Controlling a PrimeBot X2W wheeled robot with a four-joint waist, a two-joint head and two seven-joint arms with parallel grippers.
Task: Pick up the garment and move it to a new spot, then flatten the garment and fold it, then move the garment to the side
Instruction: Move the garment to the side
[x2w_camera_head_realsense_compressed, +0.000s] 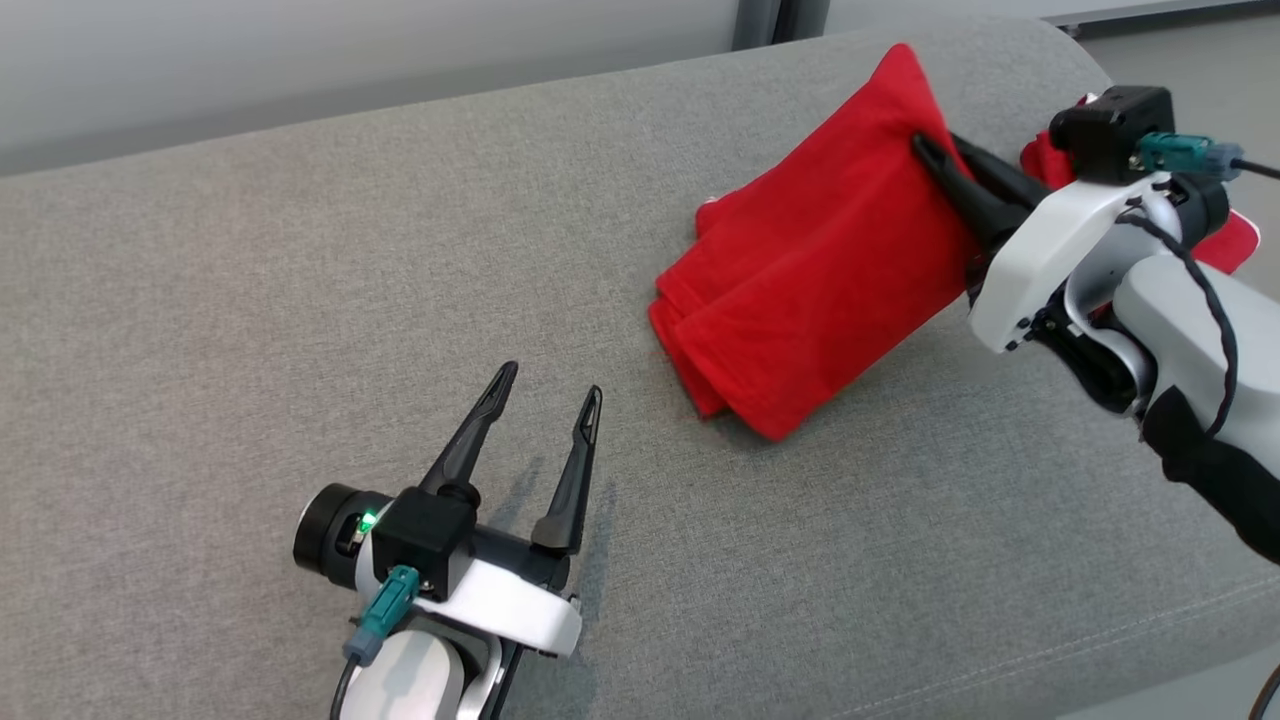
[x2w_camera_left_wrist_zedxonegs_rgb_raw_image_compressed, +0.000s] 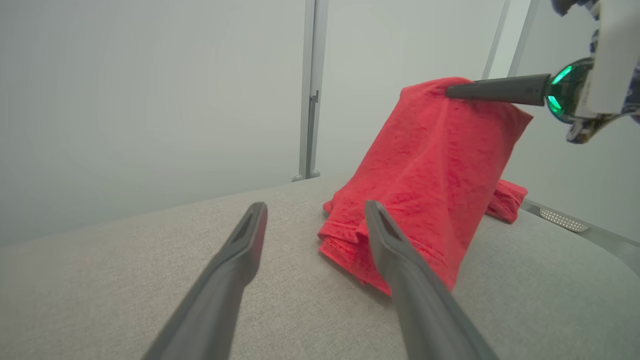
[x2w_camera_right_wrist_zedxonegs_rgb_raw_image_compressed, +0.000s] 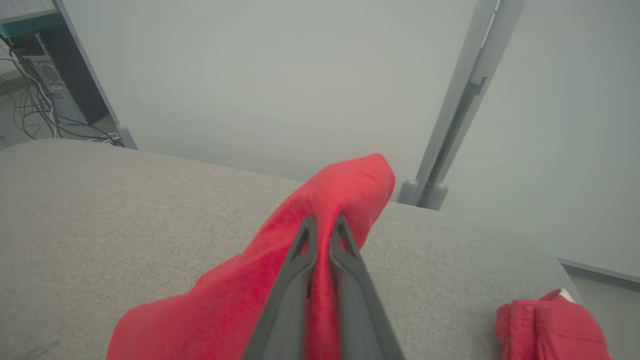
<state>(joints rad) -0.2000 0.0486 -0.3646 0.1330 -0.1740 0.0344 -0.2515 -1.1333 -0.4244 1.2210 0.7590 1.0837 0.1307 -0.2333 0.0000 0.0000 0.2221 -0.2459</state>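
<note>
The red garment (x2w_camera_head_realsense_compressed: 820, 270), folded in layers, hangs tented over the right part of the grey cushion (x2w_camera_head_realsense_compressed: 300, 300), with its lower hem resting on the fabric. The right claw (x2w_camera_head_realsense_compressed: 922, 146) pinches its raised top edge, fingers almost together, the arm reaching in from the right. The left claw (x2w_camera_head_realsense_compressed: 552, 380) hovers near the front, spread wide and empty. A red bunch (x2w_camera_head_realsense_compressed: 1238, 245) lies by the cushion's right edge. Bare cushion stretches leftward.

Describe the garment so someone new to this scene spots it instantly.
Look at the wide grey cushioned surface; toward its far right sits the folded garment. It is bright red against the plain grey, its top edge pinched up into a peak by the shut right gripper.
</note>
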